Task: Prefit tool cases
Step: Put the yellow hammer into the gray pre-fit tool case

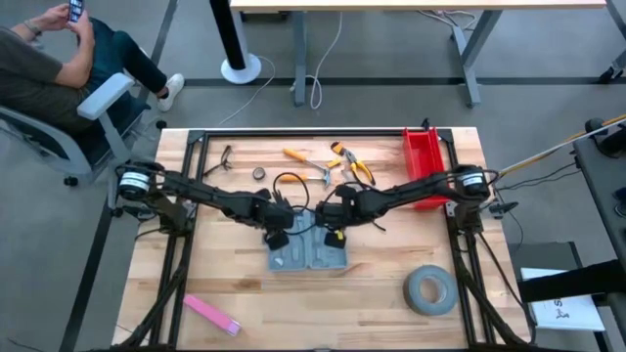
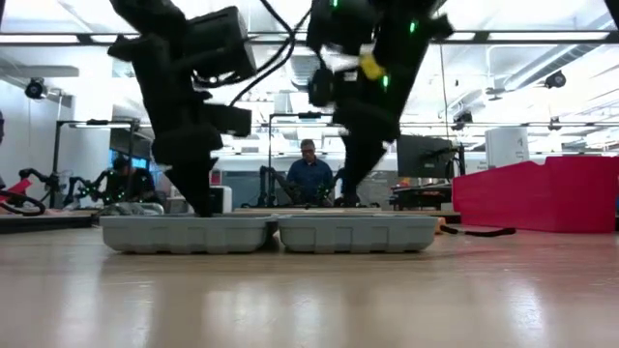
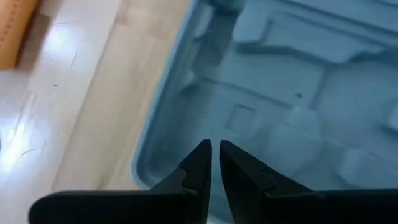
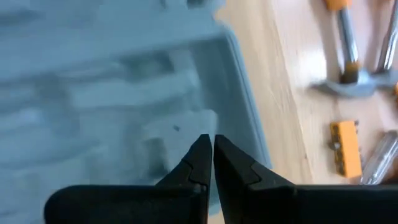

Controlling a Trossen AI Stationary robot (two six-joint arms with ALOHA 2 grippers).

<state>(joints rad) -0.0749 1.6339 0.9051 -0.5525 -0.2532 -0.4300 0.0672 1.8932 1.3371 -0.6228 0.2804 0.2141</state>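
Note:
The blue-grey tool case [image 1: 308, 254] lies opened flat mid-table, its two halves side by side with the moulded recesses facing up [image 2: 271, 233]. My left gripper [image 1: 279, 241] points steeply down over the left half [image 3: 280, 93], its fingers shut with only a hairline gap [image 3: 215, 146] and nothing between them. My right gripper [image 1: 335, 235] points steeply down over the right half [image 4: 124, 93], near that half's outer rim, fingers shut [image 4: 208, 138] and empty. In the low view my left gripper's tips [image 2: 205, 205] [image 2: 350, 198] drop behind the case's near wall, while my right gripper's end just above it. My left gripper has its shut tips low over the left half's recessed floor [image 3: 236, 118]; whether they touch it I cannot tell, since the case's near wall hides them in the low view. My right gripper stands over the right half's recess [image 4: 177, 127], not touching it.
Beyond the case lie a hammer [image 4: 348, 68], pliers [image 1: 352, 161], a screwdriver [image 1: 296, 154] and an orange bit holder [image 4: 345, 148]. A red bin [image 1: 425, 166] stands at the far right, a grey tape roll [image 1: 430, 290] near right, a pink strip [image 1: 211, 314] near left.

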